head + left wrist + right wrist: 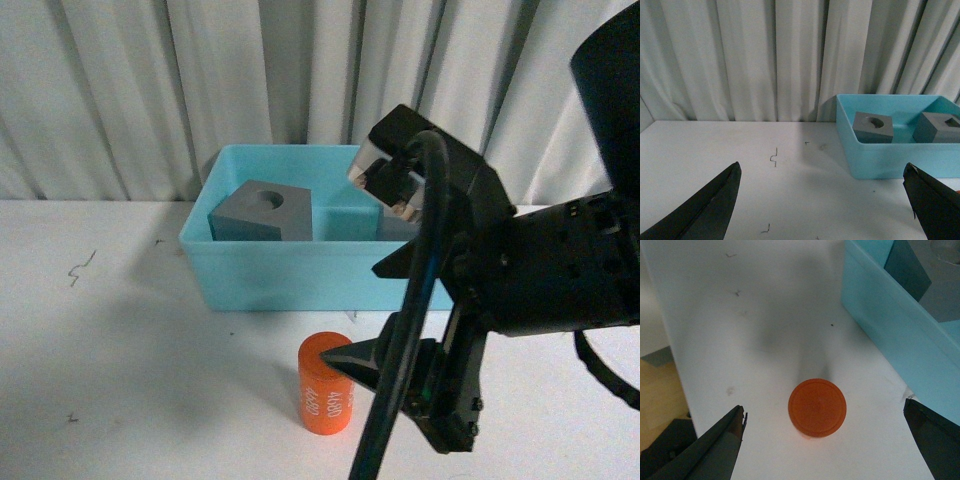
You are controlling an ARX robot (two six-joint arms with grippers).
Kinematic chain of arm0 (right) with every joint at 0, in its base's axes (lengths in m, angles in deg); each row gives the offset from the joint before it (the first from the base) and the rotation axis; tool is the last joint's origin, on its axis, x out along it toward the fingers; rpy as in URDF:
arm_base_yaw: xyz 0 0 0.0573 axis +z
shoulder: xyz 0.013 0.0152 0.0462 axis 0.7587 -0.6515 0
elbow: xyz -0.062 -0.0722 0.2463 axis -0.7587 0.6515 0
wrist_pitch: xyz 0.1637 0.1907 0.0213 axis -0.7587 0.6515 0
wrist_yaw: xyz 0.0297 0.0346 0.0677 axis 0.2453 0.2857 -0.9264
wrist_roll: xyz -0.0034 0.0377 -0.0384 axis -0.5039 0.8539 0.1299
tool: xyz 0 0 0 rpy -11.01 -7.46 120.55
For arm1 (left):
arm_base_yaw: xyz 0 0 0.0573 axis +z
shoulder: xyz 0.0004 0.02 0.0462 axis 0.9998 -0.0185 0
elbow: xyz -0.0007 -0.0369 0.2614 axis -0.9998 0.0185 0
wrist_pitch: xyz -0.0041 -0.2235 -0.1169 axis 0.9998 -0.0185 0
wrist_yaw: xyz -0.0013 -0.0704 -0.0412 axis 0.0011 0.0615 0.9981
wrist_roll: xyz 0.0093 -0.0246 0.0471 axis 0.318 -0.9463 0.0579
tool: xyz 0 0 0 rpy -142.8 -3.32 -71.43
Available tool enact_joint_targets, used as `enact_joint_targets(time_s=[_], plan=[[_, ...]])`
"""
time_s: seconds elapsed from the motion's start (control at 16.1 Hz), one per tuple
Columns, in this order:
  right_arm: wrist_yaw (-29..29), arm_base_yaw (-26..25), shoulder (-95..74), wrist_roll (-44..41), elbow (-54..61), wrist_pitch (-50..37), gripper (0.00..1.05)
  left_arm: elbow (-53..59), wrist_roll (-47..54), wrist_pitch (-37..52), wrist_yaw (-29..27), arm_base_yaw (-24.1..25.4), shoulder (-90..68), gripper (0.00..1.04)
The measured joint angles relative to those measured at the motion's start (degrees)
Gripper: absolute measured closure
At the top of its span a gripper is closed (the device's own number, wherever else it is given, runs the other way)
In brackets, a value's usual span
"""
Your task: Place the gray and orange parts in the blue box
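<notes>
Right hand (387,398) spread above orange cylinder (322,405), blue box (290,277) behind

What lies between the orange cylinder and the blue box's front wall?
Nothing but bare white table: the right wrist view shows the orange cylinder apart from the blue box, only shadow between.

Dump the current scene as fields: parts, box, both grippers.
orange cylinder: upright on the table, outside the blue box, in front of it
round-recess cube: in the box
rectangular-recess cube: in the box, beside the other cube
right gripper: open, fingers still short of the cylinder, not closed on it
left gripper: open, holding nothing
left to place: the cylinder
</notes>
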Motion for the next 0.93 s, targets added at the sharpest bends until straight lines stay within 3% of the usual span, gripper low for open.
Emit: enact_joint_targets(time_s=[0.37,0.87,0.93], plan=[[4.0,3.72,-9.68,6.84,-3.72,-5.11,0.06,0.0,0.0,0.0,0.02,0.0,0.0,0.07],[8.17,5.6,-14.21,9.42,-5.31,-6.62,0.06,0.0,0.0,0.0,0.0,0.0,0.0,0.07],[8.68,5.77,-14.21,9.81,-5.33,-6.4,0.12,0.0,0.0,0.0,0.0,0.0,0.0,0.07]])
